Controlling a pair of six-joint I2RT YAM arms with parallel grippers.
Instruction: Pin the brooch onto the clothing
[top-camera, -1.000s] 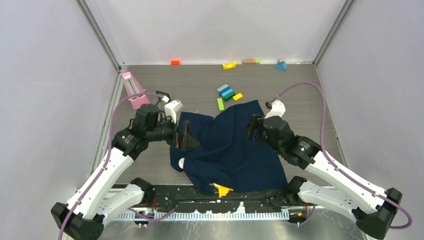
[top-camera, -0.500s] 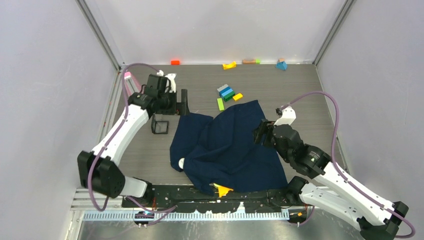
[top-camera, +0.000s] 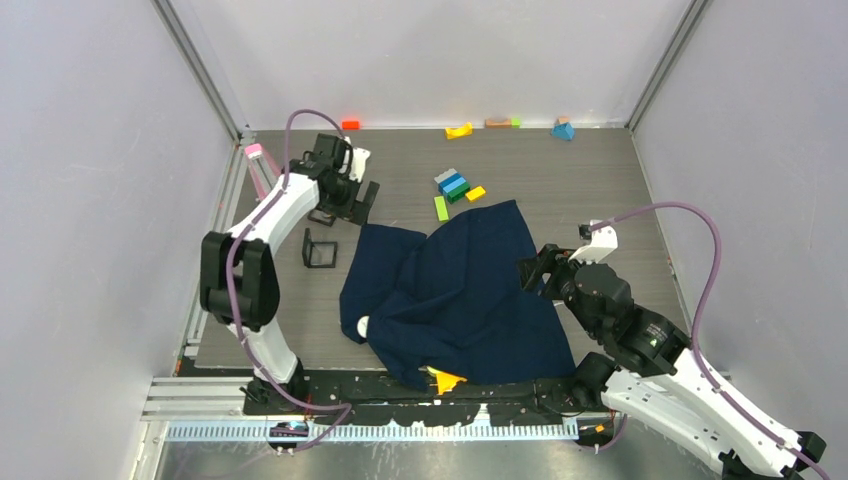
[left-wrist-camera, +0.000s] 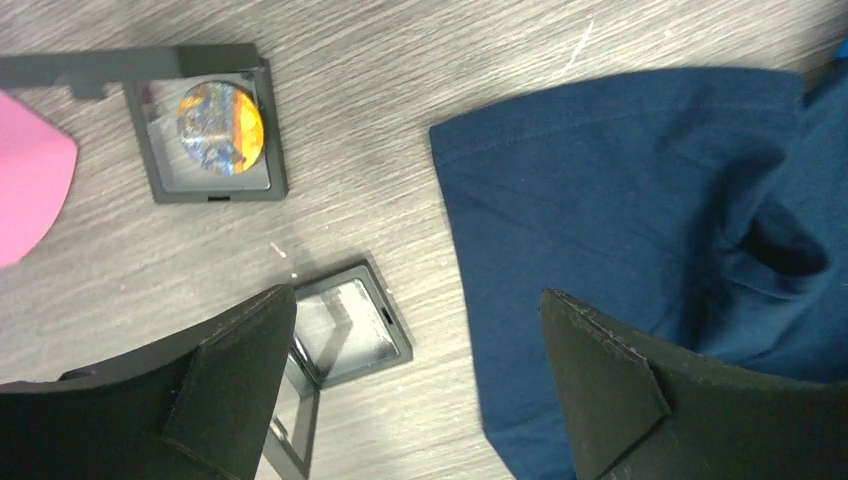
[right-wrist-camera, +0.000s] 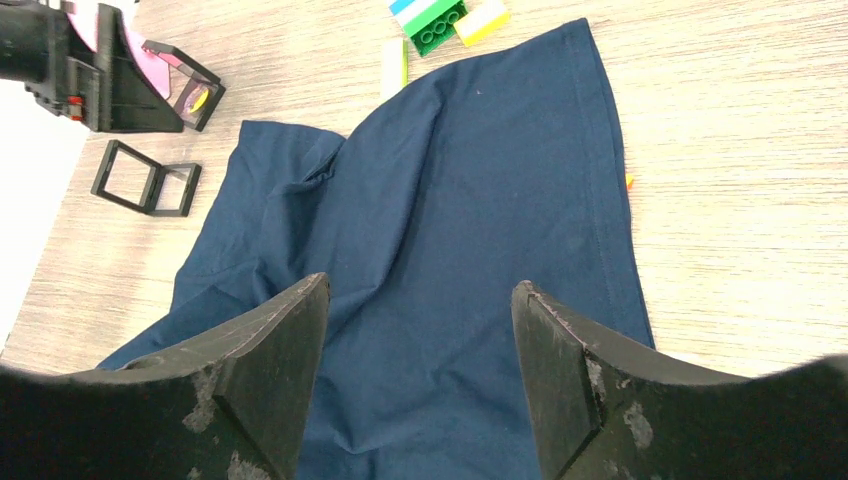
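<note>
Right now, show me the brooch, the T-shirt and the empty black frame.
brooch (left-wrist-camera: 220, 113): left wrist view, centre of its orange-gold face.
T-shirt (top-camera: 470, 290): top view, middle of the fabric.
empty black frame (left-wrist-camera: 355, 325): left wrist view, its clear pane.

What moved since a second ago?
The left claw swung away from the T-shirt to the far left, near the brooch in its open case. The right claw drew back rightward. Both are open and empty. The T-shirt and blocks stayed put.
</note>
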